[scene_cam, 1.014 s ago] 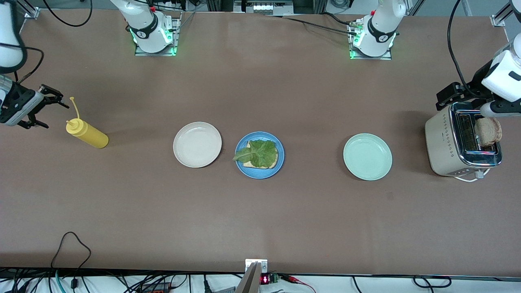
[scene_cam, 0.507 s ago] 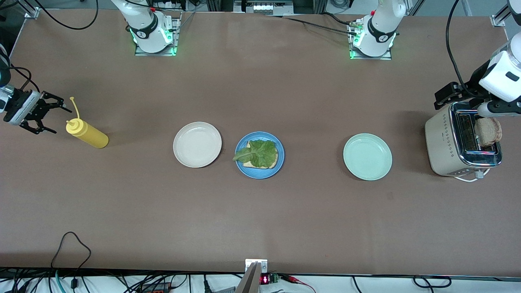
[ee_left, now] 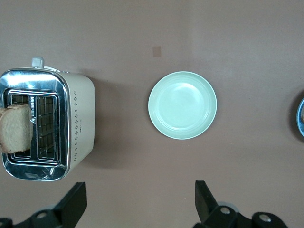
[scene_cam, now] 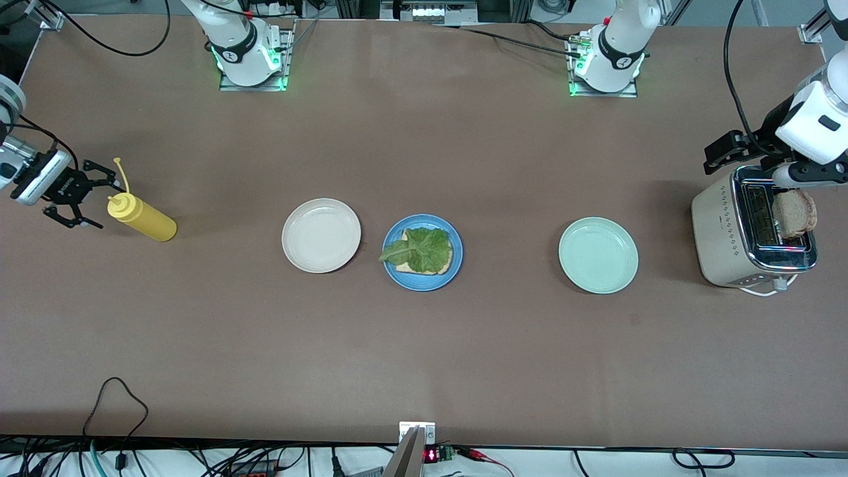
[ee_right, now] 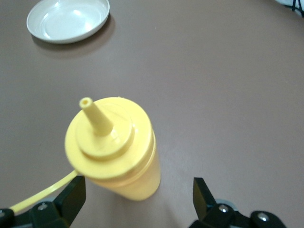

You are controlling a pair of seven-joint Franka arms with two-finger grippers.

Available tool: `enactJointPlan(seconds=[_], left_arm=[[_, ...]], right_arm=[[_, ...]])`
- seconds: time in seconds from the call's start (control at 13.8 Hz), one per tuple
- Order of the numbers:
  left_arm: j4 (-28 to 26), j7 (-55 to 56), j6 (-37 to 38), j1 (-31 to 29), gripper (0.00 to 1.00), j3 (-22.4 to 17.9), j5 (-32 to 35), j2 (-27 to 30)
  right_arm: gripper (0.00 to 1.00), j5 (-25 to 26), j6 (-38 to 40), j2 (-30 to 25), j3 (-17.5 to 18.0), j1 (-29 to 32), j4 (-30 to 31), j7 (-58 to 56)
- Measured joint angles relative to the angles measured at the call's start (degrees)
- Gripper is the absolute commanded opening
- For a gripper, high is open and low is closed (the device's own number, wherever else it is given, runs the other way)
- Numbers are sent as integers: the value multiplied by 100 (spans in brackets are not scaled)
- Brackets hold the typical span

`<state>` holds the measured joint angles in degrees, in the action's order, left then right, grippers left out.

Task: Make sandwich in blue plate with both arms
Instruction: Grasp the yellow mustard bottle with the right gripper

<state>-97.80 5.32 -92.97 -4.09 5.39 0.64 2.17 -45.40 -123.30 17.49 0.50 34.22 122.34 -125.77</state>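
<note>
The blue plate (scene_cam: 424,285) sits mid-table with one light-brown bread slice (scene_cam: 445,265) on it and a green lettuce leaf (scene_cam: 421,248) on top. Its rim just shows in the left wrist view (ee_left: 301,118). A second bread slice (scene_cam: 794,212) (ee_left: 14,128) stands in the toaster (scene_cam: 729,232) (ee_left: 78,118). My left gripper (scene_cam: 719,156) (ee_left: 140,199) hangs open and holds nothing, over the table beside the toaster. My right gripper (scene_cam: 86,199) (ee_right: 137,197) is open right at the cap end of the yellow squeeze bottle (scene_cam: 141,216) (ee_right: 118,152), not gripping it.
A cream-white plate (scene_cam: 321,235) (ee_right: 69,19) lies beside the blue plate toward the right arm's end. A mint-green plate (scene_cam: 598,255) (ee_left: 182,105) lies between the blue plate and the toaster. Cables run along the table edge nearest the front camera.
My right gripper has moved in toward the yellow bottle, its open fingers now by the cap. My left gripper has hardly moved. Plates and food have not moved.
</note>
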Motion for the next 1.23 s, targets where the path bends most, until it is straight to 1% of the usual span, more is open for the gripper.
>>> enactJointPlan(seconds=[0.29,0.51,0.8,1.09,1.16,1.23], left_arm=[[0,6,34,0,100,1,-6,0],[0,-2,34,-19,100,-8,-132,0],[-1,-42,34,-18,100,-8,-148,0],[-2,-135,30,-19,100,-8,-148,0],[-2,-139,16,-19,100,-8,-148,0],[-2,-143,-14,-19,100,-8,-148,0]], right_arm=[[100,-593,290,460,14,210,-223,-596],[100,-846,364,784,84,326,-303,-862],[100,-957,364,1025,281,411,-325,-979],[100,-1095,364,1152,436,429,-333,-1025],[92,-1125,363,1176,485,432,-333,-1025],[74,-1172,357,1201,528,433,-334,-1027]])
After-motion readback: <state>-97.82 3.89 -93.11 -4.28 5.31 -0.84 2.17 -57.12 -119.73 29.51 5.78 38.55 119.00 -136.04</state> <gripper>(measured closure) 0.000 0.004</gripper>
